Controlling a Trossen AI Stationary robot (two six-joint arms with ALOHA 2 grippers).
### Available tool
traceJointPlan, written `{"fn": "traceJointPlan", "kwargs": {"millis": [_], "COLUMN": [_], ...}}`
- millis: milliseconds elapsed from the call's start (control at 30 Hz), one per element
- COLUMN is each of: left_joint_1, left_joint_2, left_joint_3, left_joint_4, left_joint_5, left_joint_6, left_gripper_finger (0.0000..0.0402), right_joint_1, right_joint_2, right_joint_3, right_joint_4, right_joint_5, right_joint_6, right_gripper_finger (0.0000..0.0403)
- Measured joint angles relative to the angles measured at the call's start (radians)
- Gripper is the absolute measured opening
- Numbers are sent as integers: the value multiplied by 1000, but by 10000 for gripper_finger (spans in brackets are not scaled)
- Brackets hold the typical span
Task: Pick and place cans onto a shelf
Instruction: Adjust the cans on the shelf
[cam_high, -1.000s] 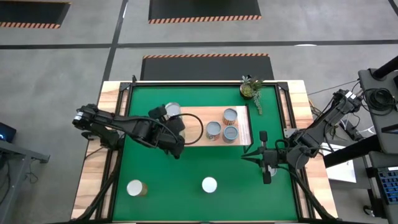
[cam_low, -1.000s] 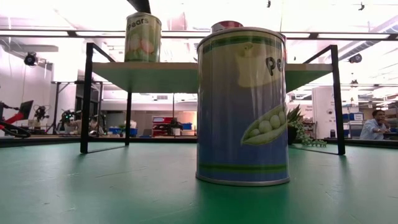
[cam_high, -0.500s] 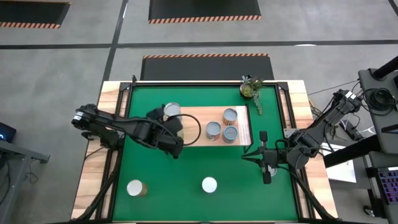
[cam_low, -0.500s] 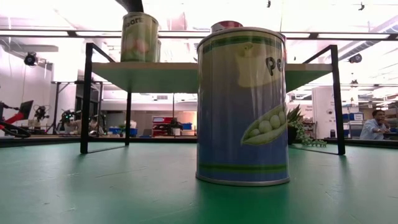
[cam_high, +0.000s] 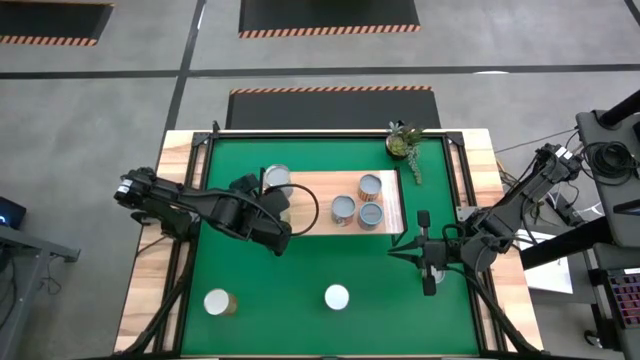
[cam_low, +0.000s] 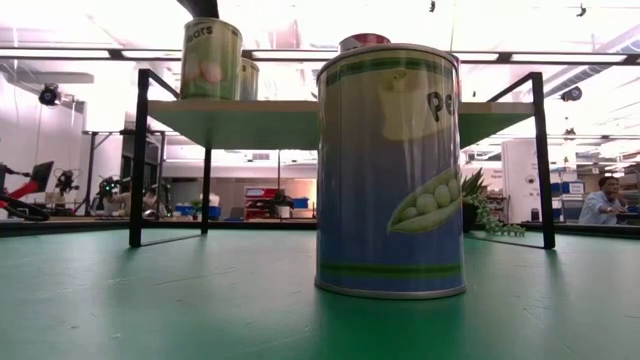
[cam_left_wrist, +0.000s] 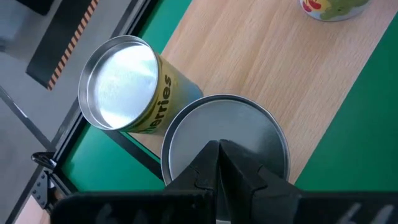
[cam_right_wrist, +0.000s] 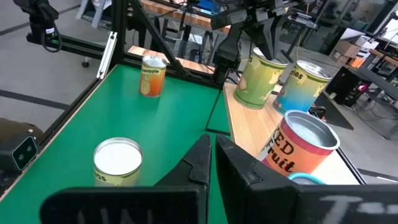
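The shelf (cam_high: 315, 190) stands on the green mat. Its left end carries a grey-green pears can (cam_low: 210, 60) and, beside it, a yellow can (cam_left_wrist: 121, 87) with a shiny top. My left gripper (cam_left_wrist: 219, 149) is shut and slants down onto the pears can's lid; in the high view it hides that can. Three more cans (cam_high: 358, 203) stand near the shelf's right end. Three cans rest on their bases on the mat, a peas can (cam_low: 392, 170), one at the near left (cam_high: 217, 302) and one partly hidden under my right gripper. My right gripper (cam_high: 393, 253) hovers shut, right of the shelf. My left gripper rests its shut fingertips on the middle of the pears can's silver lid (cam_left_wrist: 249, 134). The fingers come slanting down from the near left. The can stands upright on the shelf's left end. Whether the tips press or only touch cannot be told.
A small potted plant (cam_high: 403, 142) stands at the mat's far right corner. Black frame rails run along the mat's left and right sides. Open mat lies between the shelf and the near cans. A person sits far off in the room (cam_low: 603, 200).
The pears can has slid a little toward the shelf's left end under my left gripper, staying upright at the end. That uncovers the second can behind it in the low view. My left gripper has turned slightly and shifted left with it.
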Motion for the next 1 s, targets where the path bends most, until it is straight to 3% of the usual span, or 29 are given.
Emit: {"fn": "traceJointPlan", "kwargs": {"millis": [667, 1000], "left_joint_1": [-1, 22], "left_joint_2": [-28, -28], "left_joint_3": [9, 76], "left_joint_4": [34, 41], "left_joint_5": [-14, -223], "left_joint_6": [28, 164], "left_gripper_finger": [0, 0], "right_joint_1": [0, 0], "right_joint_2": [0, 0], "right_joint_3": [0, 0], "right_joint_4": [1, 3], "right_joint_5": [0, 0], "right_joint_6": [-2, -3], "right_gripper_finger": [13, 13]}}
